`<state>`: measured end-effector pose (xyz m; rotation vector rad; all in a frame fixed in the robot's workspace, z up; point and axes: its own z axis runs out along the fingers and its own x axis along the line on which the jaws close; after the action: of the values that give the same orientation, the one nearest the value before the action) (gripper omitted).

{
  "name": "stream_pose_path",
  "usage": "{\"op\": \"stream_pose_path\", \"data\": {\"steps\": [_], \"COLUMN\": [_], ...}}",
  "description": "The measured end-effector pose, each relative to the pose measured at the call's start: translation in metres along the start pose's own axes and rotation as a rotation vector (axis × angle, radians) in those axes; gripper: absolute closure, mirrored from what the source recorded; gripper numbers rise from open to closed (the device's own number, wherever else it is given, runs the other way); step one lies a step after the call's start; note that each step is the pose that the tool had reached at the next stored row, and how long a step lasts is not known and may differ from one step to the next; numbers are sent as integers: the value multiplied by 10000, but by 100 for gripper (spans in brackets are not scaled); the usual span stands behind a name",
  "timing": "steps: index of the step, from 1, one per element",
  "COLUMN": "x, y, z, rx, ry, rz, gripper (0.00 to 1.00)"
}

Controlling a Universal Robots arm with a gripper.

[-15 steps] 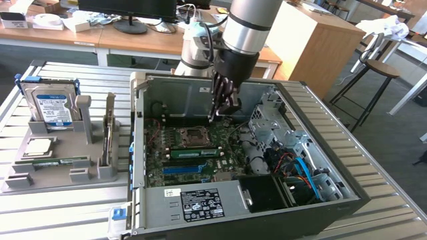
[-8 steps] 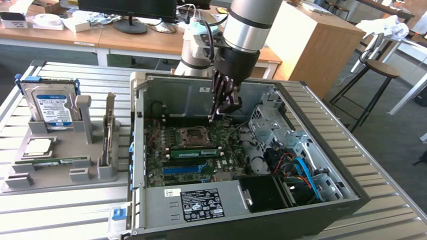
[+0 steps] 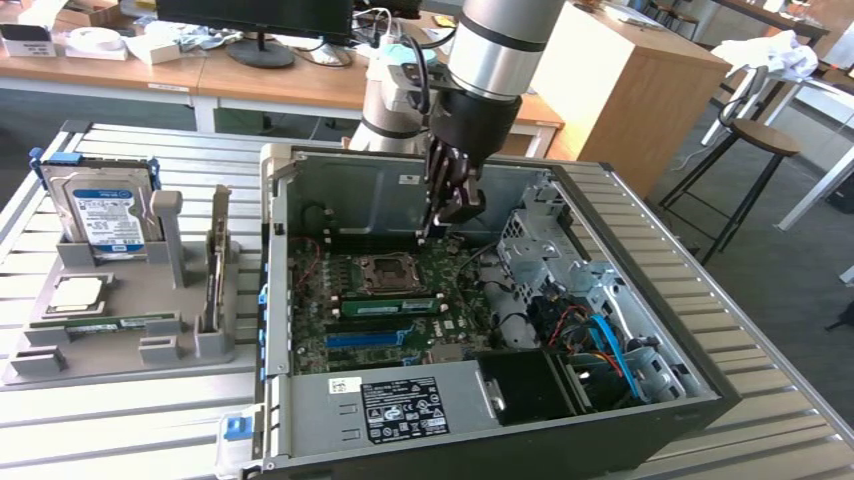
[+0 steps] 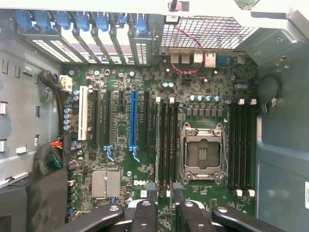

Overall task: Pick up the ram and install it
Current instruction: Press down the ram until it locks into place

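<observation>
The ram is a narrow green stick standing on edge in a slot on the motherboard, between the CPU socket and the long blue slot. From the wrist view it shows as a thin pale edge, the ram, beside the black memory slots and the CPU socket. My gripper hangs above the open computer case, clear of the board. In the wrist view my gripper is open, with a gap and nothing between its black fingers.
The case walls and a drive cage ring the board. In the exterior view's left a grey holder carries a hard drive, an upright expansion card and a narrow green strip. Cables fill the case's near corner.
</observation>
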<state>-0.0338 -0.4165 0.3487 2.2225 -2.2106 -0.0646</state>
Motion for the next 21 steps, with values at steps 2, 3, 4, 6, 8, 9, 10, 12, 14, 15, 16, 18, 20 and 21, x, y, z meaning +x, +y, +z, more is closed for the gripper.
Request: {"op": "stream_pose_path", "data": {"steps": [2, 3, 4, 6, 8, 9, 10, 12, 14, 15, 16, 18, 20, 21], "x": [0, 0, 0, 0, 0, 0, 0, 0, 0, 0, 0, 0, 0, 0], "y": [0, 0, 0, 0, 0, 0, 0, 0, 0, 0, 0, 0, 0, 0], "z": [-1, -1, -1, -1, -1, -1, -1, -1, -1, -1, -1, -1, -1, -1], "rx": [-1, -1, -1, -1, -1, 0, -1, -1, -1, -1, -1, -1, -1, -1], "ry": [2, 2, 2, 2, 2, 2, 2, 2, 2, 2, 1, 2, 2, 2], "rz": [0, -1, -1, -1, -1, 0, 0, 0, 0, 0, 0, -1, -1, -1], "gripper": [75, 75, 75, 75, 75, 75, 75, 76, 83, 83, 89, 90, 90, 90]}}
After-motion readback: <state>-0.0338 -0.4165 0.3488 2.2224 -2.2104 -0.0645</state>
